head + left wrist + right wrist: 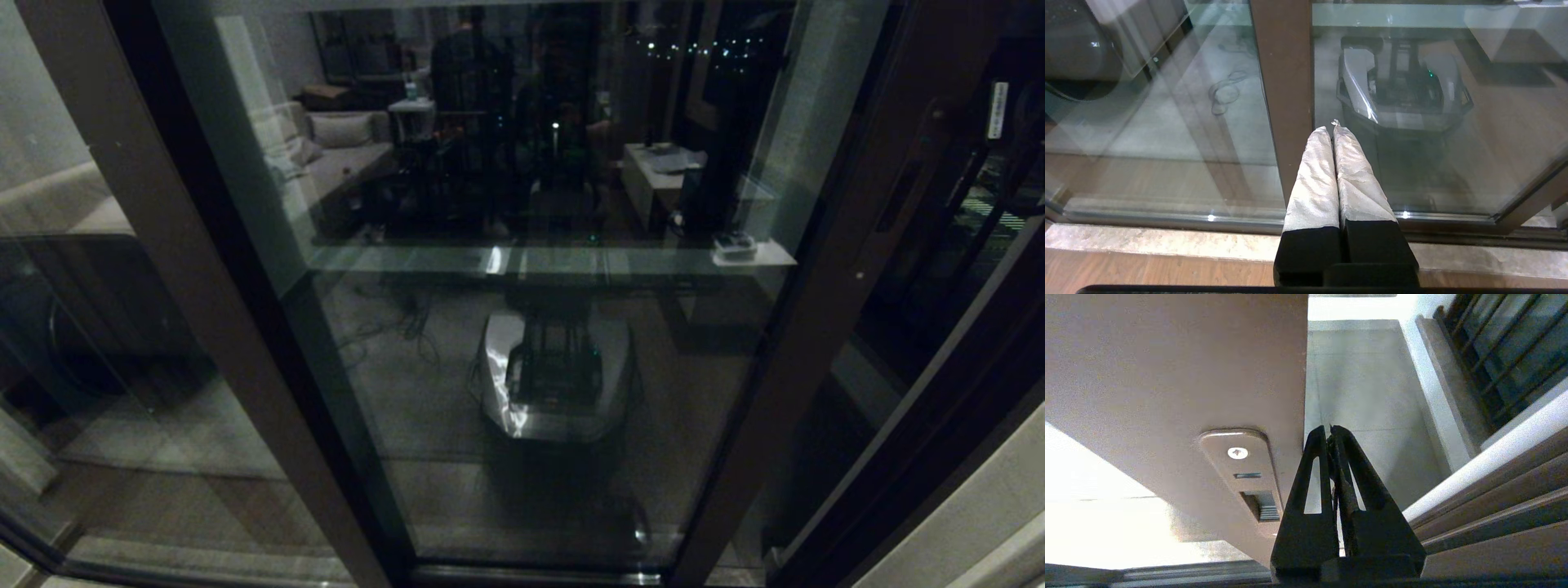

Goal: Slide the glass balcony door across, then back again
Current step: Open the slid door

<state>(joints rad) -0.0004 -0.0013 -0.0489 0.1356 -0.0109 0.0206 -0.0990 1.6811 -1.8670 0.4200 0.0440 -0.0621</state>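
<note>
Ideally, the clenched right end effector (1329, 428) pushes squarely on the glass balcony door (539, 269) stile edge beside the slot handle (1249, 477), while the clenched left end effector (1331, 126) idles near the fixed brown post (1286, 81).

Night outside, dim light within. Wood-look floor (1147, 273) runs to a pale stone threshold (1167, 243) at the near edge. Beyond, a pale tiled balcony floor (1367, 396) meets a black-barred railing (1502, 347) on the right. Reflected in the panes: a light sofa (326, 151), far left.
</note>
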